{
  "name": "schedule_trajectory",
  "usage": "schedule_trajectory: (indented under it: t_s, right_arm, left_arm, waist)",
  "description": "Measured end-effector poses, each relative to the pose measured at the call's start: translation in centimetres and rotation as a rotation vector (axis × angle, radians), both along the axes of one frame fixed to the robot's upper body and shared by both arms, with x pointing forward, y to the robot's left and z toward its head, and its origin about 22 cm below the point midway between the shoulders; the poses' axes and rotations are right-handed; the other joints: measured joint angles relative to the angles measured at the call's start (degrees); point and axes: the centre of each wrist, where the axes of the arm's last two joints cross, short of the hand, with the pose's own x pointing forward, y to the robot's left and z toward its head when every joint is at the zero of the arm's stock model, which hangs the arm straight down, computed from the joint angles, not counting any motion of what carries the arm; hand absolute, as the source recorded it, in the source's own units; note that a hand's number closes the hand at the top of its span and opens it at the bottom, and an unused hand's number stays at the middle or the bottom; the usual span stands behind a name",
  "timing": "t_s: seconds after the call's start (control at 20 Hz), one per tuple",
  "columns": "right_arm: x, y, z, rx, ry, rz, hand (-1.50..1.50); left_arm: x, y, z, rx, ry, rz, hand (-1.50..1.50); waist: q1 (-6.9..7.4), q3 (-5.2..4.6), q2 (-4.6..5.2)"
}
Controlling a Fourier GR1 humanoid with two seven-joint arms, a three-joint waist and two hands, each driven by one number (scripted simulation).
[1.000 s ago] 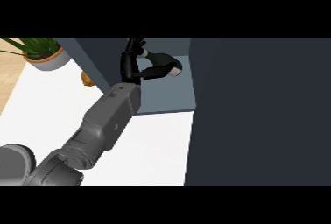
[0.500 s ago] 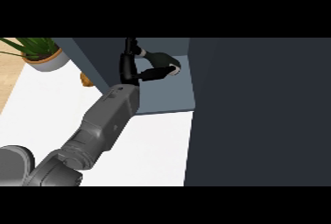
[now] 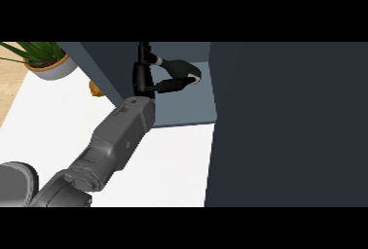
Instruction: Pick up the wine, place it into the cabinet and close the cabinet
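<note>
A grey forearm (image 3: 119,141) is stretching up from the lower left of the head view into the open cabinet (image 3: 183,104), where the left hand (image 3: 147,78) is working against the pale blue-grey interior. Set against the view half a second earlier, the arm is lying along nearly the same line, while the hand is sitting a touch lower and further to the right inside the opening; a second earlier it was slightly higher, so the hand is shifting only slightly from moment to moment. The fingers (image 3: 176,83) are curling round toward the thumb, forming a hook shape, and a small pale patch is showing at their tips; whether they are clamping on anything cannot be told from this angle. The wine is visible inside the cabinet, a dark bottle with a pale tip, right at the fingers. The dark cabinet door (image 3: 287,124) is filling the right side of the view, standing just beside the hand. A potted plant (image 3: 43,58) is standing at the upper left on the white counter (image 3: 50,121), well apart from the hand. The right hand is showing nowhere.
</note>
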Motion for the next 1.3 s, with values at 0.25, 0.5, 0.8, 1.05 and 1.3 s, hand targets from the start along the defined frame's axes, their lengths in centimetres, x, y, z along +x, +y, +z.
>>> schedule_trajectory:
  t_s: [0.25, 0.5, 0.8, 1.05, 1.3]
  right_arm:
    - [0.03, -0.06, 0.04, -0.006, -0.003, 0.000, -1.50]
    - [0.23, 0.08, 0.21, 0.000, 0.003, 0.000, -1.50]
    - [0.02, 0.45, 0.50, 0.002, 0.006, 0.017, -1.50]
    - [0.10, 0.79, 0.41, 0.016, 0.003, 0.025, -1.50]
    - [0.14, 0.87, 0.37, 0.017, 0.011, 0.022, -1.50]
  left_arm:
    - [-0.08, 0.01, -0.13, -0.018, -0.021, -0.051, -1.50]
    - [-0.16, -0.11, -0.26, -0.023, -0.022, -0.092, -1.50]
    - [-0.30, 0.04, -0.52, -0.048, -0.027, -0.120, -1.50]
    - [-0.34, 0.06, -0.55, -0.103, -0.032, -0.136, -1.50]
    - [-0.66, 0.15, -1.01, -0.132, -0.036, -0.162, -1.50]
  waist:
    - [0.07, 0.00, -0.02]
    - [0.30, -0.12, 0.01]
    - [0.12, -0.11, -0.30]
    - [-0.04, -0.12, -0.42]
    - [-0.07, -0.08, -0.76]
